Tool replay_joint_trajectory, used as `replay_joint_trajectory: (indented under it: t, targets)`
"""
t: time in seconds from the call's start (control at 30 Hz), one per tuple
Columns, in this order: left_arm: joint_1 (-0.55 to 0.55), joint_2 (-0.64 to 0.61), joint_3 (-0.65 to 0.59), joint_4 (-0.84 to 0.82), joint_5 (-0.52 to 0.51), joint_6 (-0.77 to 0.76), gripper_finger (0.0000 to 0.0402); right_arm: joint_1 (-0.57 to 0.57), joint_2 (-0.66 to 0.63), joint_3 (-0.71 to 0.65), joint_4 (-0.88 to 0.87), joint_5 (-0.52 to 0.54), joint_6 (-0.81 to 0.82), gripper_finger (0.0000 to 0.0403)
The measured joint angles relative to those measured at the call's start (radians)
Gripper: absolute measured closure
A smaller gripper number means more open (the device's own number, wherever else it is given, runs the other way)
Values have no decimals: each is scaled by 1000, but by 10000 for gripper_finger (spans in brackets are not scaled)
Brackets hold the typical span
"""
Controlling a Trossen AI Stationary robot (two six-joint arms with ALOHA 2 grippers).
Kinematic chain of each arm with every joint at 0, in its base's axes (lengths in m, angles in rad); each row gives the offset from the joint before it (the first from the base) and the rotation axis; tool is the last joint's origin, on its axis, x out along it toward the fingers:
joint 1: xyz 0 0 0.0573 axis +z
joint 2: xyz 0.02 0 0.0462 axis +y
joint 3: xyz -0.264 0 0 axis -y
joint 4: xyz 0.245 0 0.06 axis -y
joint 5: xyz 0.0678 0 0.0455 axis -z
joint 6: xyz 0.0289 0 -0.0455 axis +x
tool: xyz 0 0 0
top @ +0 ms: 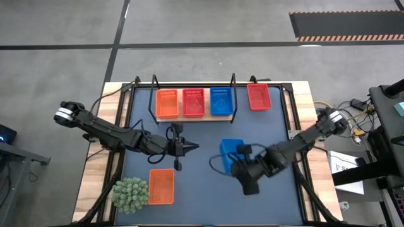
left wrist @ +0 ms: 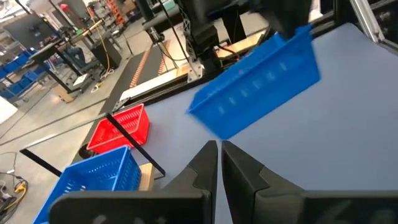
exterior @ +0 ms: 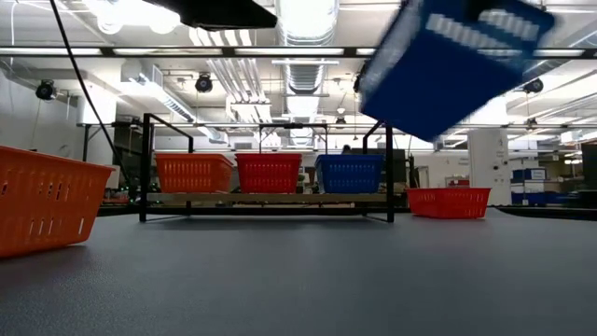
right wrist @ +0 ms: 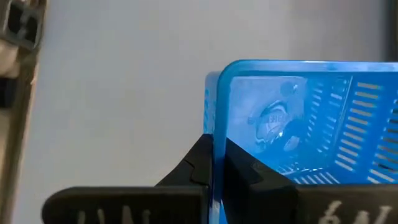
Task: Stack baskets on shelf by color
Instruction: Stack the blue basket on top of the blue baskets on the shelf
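Note:
The shelf point(top: 194, 116) stands at the mat's far side and carries an orange basket point(top: 166, 104), a red basket point(top: 194, 102) and a blue basket point(top: 221, 101) side by side. Another red basket point(top: 258, 96) rests on the mat right of the shelf. A second orange basket point(top: 161, 186) sits on the mat near the front. My right gripper point(top: 240, 155) is shut on a second blue basket point(top: 230, 151) at mid-mat. My left gripper point(top: 184, 148) is shut and stays left of it, touching nothing. My right gripper pinches one wall of the blue basket at its rim point(right wrist: 215, 124), close to a corner, with one finger inside the basket and one outside. The fingers come from the table's right side. The basket is lifted clear of the mat and hangs tilted point(exterior: 448, 65).
A green spiky plant ball point(top: 130, 194) sits at the mat's near left corner beside the orange basket. The dark-blue mat point(top: 202, 189) has open room between the two arms and the near edge. The shelf's black wire loops point(top: 155, 82) rise above the baskets.

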Motion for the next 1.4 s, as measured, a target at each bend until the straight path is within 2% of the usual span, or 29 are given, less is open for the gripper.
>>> replay_joint_trajectory:
  t: [0.2, 0.4, 0.7, 0.8, 1.07, 1.4]
  targets:
    - [-5, -16, -13, 20, 0, -1, 395, -150, 0, 74, 0, 41, -227, 394]
    - [-5, -16, -13, 22, 2, 0, 395, -340, 23, 127, 4, 138, -474, 394]
    - [-5, -16, -15, 20, 2, 1, 395, -613, 101, 161, 7, 118, -647, 394]
    - [-5, -16, -16, 20, 2, 1, 395, -677, 135, 165, 7, 66, -671, 394]
    - [-5, -16, -16, 20, 2, 1, 395, -759, 196, 169, 6, 38, -712, 394]
    - [-5, -16, -16, 20, 3, 1, 395, -766, 222, 169, -3, 4, -721, 394]
